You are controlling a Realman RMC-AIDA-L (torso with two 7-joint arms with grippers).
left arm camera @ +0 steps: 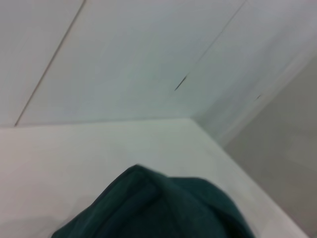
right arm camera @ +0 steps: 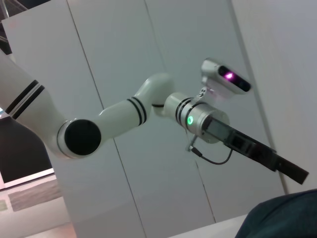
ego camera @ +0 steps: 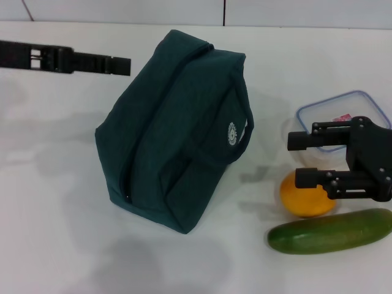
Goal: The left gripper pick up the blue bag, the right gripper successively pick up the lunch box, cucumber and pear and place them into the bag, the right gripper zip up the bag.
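The blue bag (ego camera: pixel 174 128) is a dark teal fabric bag lying tilted on the white table, zipper side toward the front left. Its top also shows in the left wrist view (left arm camera: pixel 158 208) and its corner in the right wrist view (right arm camera: pixel 285 218). My left gripper (ego camera: pixel 122 65) hovers at the far left, apart from the bag; it also shows in the right wrist view (right arm camera: pixel 280 162). My right gripper (ego camera: pixel 293 160) is open and empty, to the right of the bag and above the pear (ego camera: pixel 305 197). The lunch box (ego camera: pixel 334 113) lies behind it. The cucumber (ego camera: pixel 331 231) lies in front of the pear.
The white table (ego camera: pixel 55 233) ends at a white panelled wall (ego camera: pixel 122 9) at the back. The bag's carry handle (ego camera: pixel 245 131) loops out toward the right gripper.
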